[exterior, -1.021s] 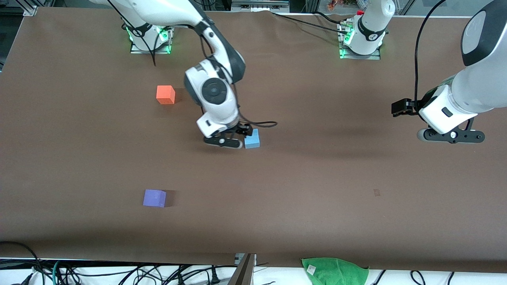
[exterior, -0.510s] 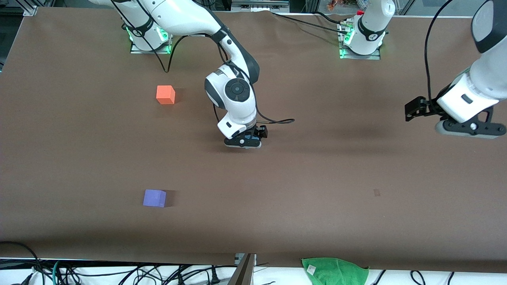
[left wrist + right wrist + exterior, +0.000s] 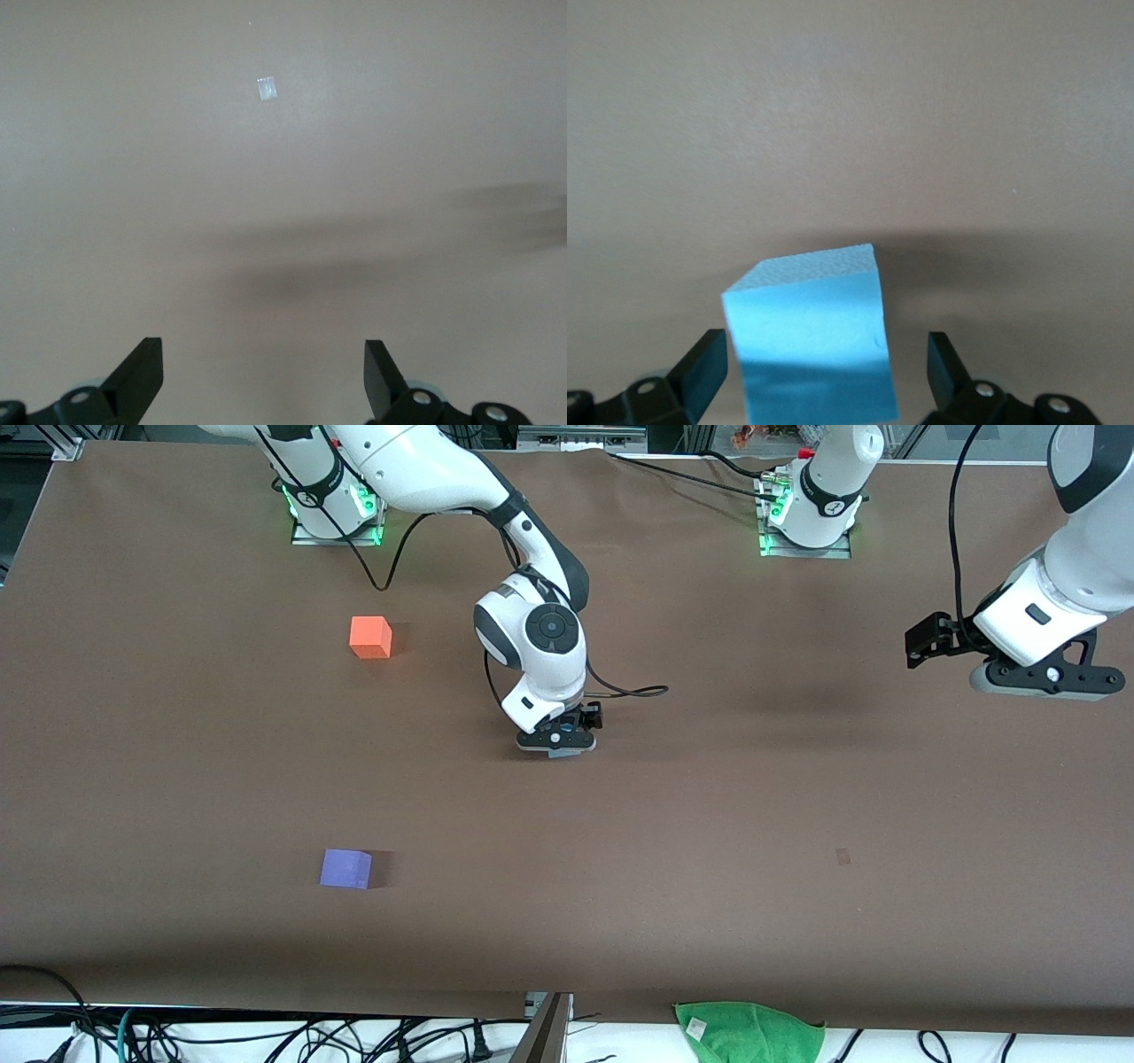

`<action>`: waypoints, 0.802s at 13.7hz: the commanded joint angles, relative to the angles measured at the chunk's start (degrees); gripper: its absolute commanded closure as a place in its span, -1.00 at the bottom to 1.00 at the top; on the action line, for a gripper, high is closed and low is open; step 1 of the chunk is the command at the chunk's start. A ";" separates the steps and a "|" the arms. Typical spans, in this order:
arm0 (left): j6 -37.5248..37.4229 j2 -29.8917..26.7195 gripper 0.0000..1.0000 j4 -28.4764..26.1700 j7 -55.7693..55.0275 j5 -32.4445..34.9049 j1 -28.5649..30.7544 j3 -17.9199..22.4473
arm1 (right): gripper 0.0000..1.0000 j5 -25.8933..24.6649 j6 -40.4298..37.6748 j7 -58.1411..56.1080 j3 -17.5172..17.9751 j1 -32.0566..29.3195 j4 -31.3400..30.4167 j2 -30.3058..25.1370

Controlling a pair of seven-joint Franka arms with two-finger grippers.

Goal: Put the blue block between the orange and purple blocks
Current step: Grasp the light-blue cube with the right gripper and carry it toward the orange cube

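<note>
Am seeing right gripper (image 3: 819,367) straddling blue block (image 3: 811,341), fingers apart, not touching it. Left gripper (image 3: 261,376) hovering over bare table (image 3: 283,177), fingers spread, waiting.

Three small cubes on the bench (image 3: 709,824): one orange block (image 3: 370,638), one purple block (image 3: 345,869), one blue block (image 3: 811,345). Two arms, each with one hand: right hand (image 3: 824,376) with fingers spread either side of the blue block, left hand (image 3: 264,376) likewise spread. One green cloth (image 3: 749,1031) at the bench's 6 o'clock edge.
</note>
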 commanded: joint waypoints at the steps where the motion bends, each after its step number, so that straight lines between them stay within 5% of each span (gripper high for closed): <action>1: 1.02 -4.37 -1.00 -3.75 0.65 -1.01 0.41 0.49 | -0.99 -1.72 -0.27 0.28 -0.60 1.14 1.65 1.16; 6: -2.94 -3.58 -1.00 -1.38 0.92 -1.63 2.35 0.49 | 0.19 -1.63 -0.89 -0.42 -0.86 0.70 1.74 0.46; 11: -3.02 -3.67 -1.00 -1.29 0.92 -1.54 2.43 0.23 | 0.30 -0.58 -16.85 -13.25 -2.97 -6.84 -0.28 -8.74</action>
